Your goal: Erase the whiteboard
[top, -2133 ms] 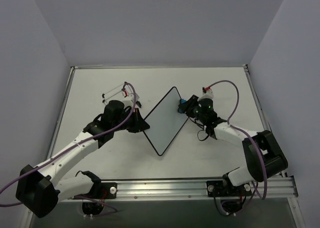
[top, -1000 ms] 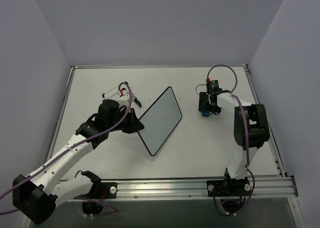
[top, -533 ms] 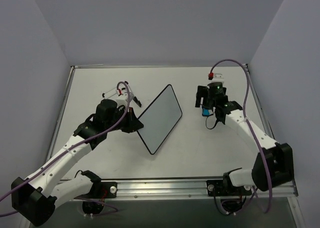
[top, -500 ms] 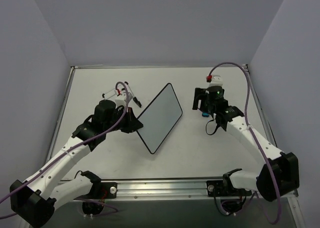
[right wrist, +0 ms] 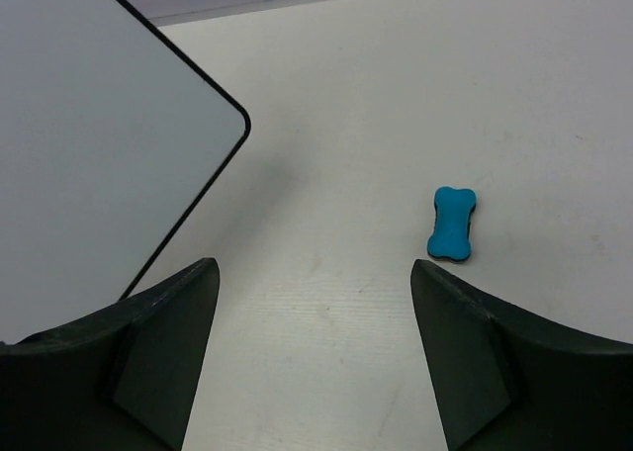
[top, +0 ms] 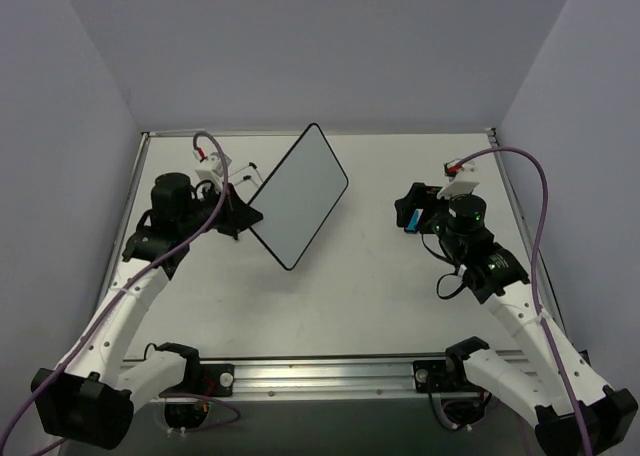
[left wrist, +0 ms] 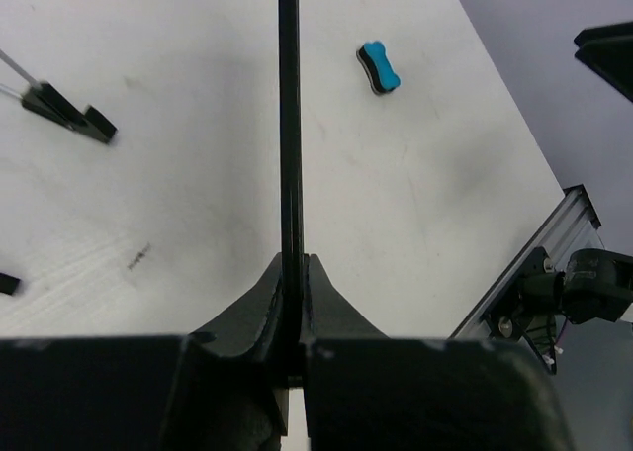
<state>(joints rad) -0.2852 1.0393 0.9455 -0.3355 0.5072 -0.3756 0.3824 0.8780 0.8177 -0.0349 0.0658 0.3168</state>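
Table point(top: 380, 306): flat, matt white surface with faint scuff marks in the left wrist view, and a metal rail along the near edge.

Whiteboard point(top: 298, 196): a thin, rigid rectangular panel with rounded corners and a narrow black frame. It is held up on edge over the left-centre of the table and tilted, so from above it reads as a diamond. The face shown to the top and right wrist views is smooth, pale and unmarked, with no handwriting on it. The other face is not in view. Whether the lowest corner touches the table cannot be told.

Left gripper point(left wrist: 292, 273): the fingers are closed tight on the lower edge of the whiteboard, and the frame runs straight up between them.

Right gripper point(right wrist: 312, 293): the fingers are spread wide with nothing between them. It hangs over the right half of the table, well apart from the whiteboard.

Eraser point(right wrist: 452, 223): a small bone-shaped block with a blue top and a darker underside that looks like felt. It lies loose on the table beyond the right gripper's fingers and is not held.

Progress, as a judgement: the visible face is clean, so the wiping looks done, with the eraser set down. What is left appears to be setting the whiteboard down — subject to the hidden face.
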